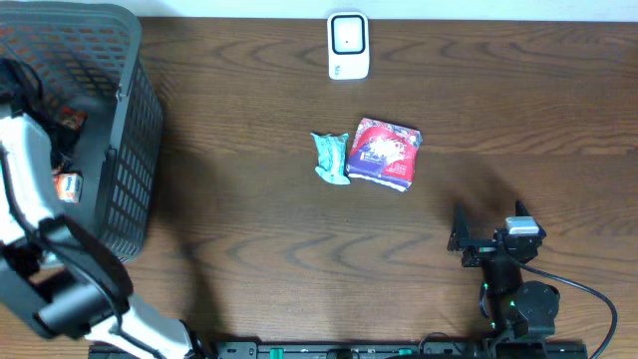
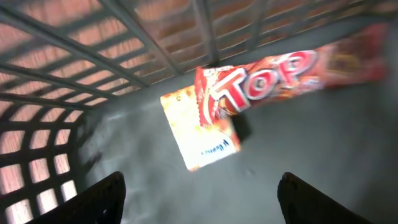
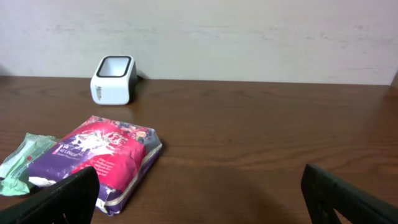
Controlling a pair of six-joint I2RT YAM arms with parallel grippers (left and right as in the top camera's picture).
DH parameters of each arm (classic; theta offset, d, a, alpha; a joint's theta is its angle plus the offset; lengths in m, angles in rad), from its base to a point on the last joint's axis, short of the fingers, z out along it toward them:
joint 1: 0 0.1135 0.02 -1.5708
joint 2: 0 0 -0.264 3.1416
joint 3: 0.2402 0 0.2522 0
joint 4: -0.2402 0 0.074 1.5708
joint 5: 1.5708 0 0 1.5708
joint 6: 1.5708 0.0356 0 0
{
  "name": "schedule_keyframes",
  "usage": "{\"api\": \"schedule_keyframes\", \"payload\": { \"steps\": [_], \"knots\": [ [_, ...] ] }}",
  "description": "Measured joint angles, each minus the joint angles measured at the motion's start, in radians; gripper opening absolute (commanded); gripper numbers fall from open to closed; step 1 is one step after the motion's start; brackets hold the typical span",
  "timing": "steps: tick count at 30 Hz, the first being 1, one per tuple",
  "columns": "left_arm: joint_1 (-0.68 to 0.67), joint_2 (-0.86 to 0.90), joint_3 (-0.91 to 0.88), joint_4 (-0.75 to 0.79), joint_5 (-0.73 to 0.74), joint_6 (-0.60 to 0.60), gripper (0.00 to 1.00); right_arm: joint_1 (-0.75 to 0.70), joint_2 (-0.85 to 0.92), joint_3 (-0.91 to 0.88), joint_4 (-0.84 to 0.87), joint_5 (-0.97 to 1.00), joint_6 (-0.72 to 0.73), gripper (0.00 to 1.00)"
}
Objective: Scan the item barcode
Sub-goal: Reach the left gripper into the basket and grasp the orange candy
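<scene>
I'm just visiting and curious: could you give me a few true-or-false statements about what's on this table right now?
1. The white scanner stands near the table's far edge. True.
2. The green packet lies in the basket. False: it lies on the table beside the purple packet.
3. The left tool is open inside the basket, holding nothing. True.
4. The right tool grips the purple packet. False: it is open, apart from it.

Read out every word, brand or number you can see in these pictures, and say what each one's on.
"TOP": on the red wrapper in the basket.
Orange packet: small blue print, too blurred to read.
Purple pack: label too small to read.
Scanner: small marks on its side, unreadable.
Green packet: no text readable.
</scene>
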Motion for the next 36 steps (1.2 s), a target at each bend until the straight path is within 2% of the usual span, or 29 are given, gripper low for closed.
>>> {"api": "schedule_keyframes", "payload": {
  "steps": [7, 9, 12, 13, 14, 15, 22, 26, 30, 36],
  "knots": [
    [0.000, 0.161, 0.000, 0.081, -0.061, -0.043, 0.78, 0.000, 0.000, 0.000, 0.000, 0.000, 0.000, 0.99],
    [0.000, 0.207, 0.000, 0.089, -0.064, -0.047, 0.74, 0.000, 0.000, 0.000, 0.000, 0.000, 0.000, 0.99],
    [0.000, 0.267, 0.000, 0.091, -0.074, -0.063, 0.53, 0.000, 0.000, 0.000, 0.000, 0.000, 0.000, 0.99],
    [-0.002, 0.272, 0.002, 0.095, -0.090, -0.065, 0.38, 0.000, 0.000, 0.000, 0.000, 0.000, 0.000, 0.99],
    [-0.001, 0.272, 0.003, 0.095, -0.089, -0.066, 0.19, 0.000, 0.000, 0.000, 0.000, 0.000, 0.000, 0.99],
    [-0.001, 0.273, 0.003, 0.092, -0.090, -0.062, 0.07, 0.000, 0.000, 0.000, 0.000, 0.000, 0.000, 0.99],
    [-0.005, 0.261, 0.010, 0.050, -0.099, -0.061, 0.07, 0.000, 0.000, 0.000, 0.000, 0.000, 0.000, 0.99],
    [0.000, 0.199, 0.003, 0.006, 0.002, -0.061, 0.07, 0.000, 0.000, 0.000, 0.000, 0.000, 0.000, 0.99],
    [0.000, 0.007, -0.001, 0.005, 0.138, -0.062, 0.08, 0.000, 0.000, 0.000, 0.000, 0.000, 0.000, 0.99],
    [-0.007, -0.416, 0.007, 0.050, 0.376, -0.062, 0.07, 0.000, 0.000, 0.000, 0.000, 0.000, 0.000, 0.99]
  ]
}}
